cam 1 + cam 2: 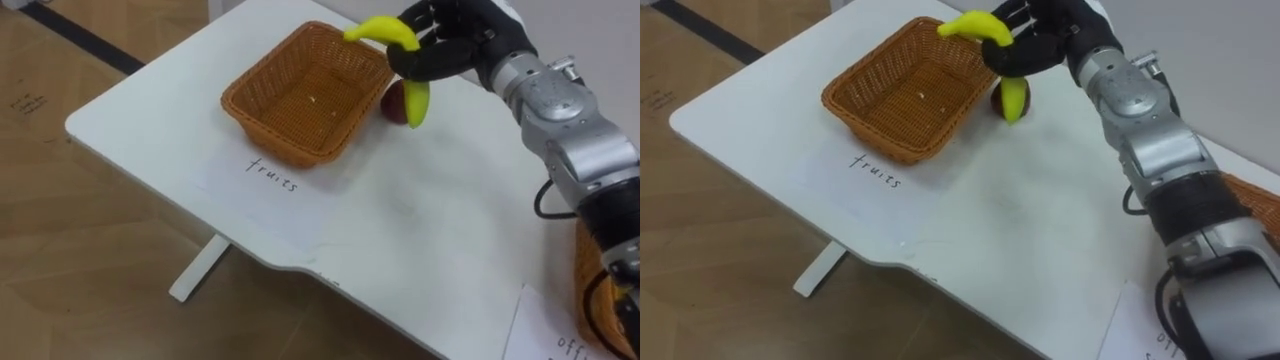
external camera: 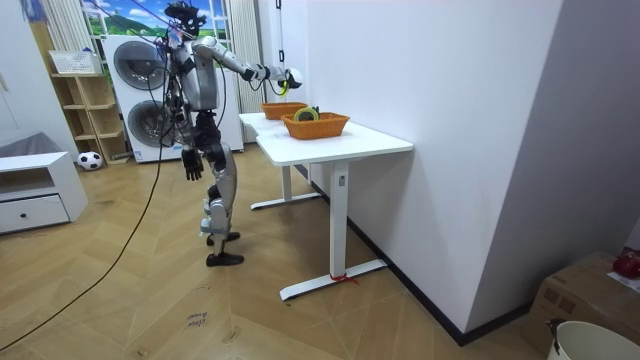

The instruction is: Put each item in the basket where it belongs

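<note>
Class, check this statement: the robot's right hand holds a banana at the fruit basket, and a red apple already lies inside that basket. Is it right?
Not quite. The red apple lies on the table beside the basket, not inside it, as the left eye view shows. The right hand does hold the banana.

Lighting — bright, even, indoor, from overhead; no hard-edged shadows.
White table (image 1: 420, 230): soft sheen below the fingers (image 1: 428, 62) of the right hand (image 1: 455, 40), no harsh glare.
Banana (image 1: 385, 32) in those fingers: evenly lit, faint gloss.
Basket (image 1: 300, 95) left of the fingers: interior lit throughout, thin soft shadow along its near base.
Floor (image 2: 150, 300) — dimmer patch beneath the table, mild reflections elsewhere.
</note>
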Tool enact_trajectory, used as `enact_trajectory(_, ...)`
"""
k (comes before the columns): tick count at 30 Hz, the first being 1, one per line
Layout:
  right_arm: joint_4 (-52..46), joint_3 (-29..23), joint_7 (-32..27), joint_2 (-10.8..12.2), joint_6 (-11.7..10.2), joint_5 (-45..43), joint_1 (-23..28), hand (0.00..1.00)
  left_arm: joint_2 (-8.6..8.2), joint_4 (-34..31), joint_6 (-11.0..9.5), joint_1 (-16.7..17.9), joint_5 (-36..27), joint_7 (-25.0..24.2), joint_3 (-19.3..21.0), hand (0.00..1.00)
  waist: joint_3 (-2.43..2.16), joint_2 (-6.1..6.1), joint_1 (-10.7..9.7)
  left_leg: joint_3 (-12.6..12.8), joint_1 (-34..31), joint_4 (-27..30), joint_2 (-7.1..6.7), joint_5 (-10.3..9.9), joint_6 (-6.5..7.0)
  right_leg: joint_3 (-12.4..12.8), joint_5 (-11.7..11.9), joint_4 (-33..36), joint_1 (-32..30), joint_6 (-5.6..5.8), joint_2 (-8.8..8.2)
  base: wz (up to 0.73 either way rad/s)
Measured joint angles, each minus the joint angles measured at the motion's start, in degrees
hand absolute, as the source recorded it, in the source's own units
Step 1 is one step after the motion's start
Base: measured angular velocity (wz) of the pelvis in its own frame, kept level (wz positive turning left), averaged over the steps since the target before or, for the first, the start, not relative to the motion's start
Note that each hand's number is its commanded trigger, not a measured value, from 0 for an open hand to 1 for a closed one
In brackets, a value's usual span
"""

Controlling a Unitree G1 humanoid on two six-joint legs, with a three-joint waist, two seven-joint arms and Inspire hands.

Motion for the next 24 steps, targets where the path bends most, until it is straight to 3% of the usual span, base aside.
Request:
enact_trajectory(4,0.0,0.1,-0.1,0.3,0.0,2.4,-0.2,1.00,0.14,0.1,0.0,0.0,0.0,0.0,0.0,0.00,0.06,-0.21,0.6,0.0,-0.1,0.0,0.00,0.0,0.00,-0.3,0.0,0.0,0.0,0.00,-0.02,0.00)
enact_trajectory(17,1.3,0.3,-2.0,5.0,0.0,6.3,-1.0,1.00,0.82,0.1,0.4,0.5,-0.1,0.1,0.0,0.00,0.32,-0.39,3.2,-1.0,-0.7,0.6,-0.12,0.0,-0.01,-1.8,0.0,0.0,0.0,0.00,-0.02,0.03)
enact_trajectory(24,1.8,0.3,-3.4,5.6,0.0,6.4,-1.1,1.00,0.82,0.1,0.4,1.2,-0.1,0.1,-0.3,0.00,0.40,-0.40,3.4,-1.9,-1.5,1.3,-0.41,0.0,0.00,-2.9,0.0,0.0,-0.1,0.01,-0.11,0.07)
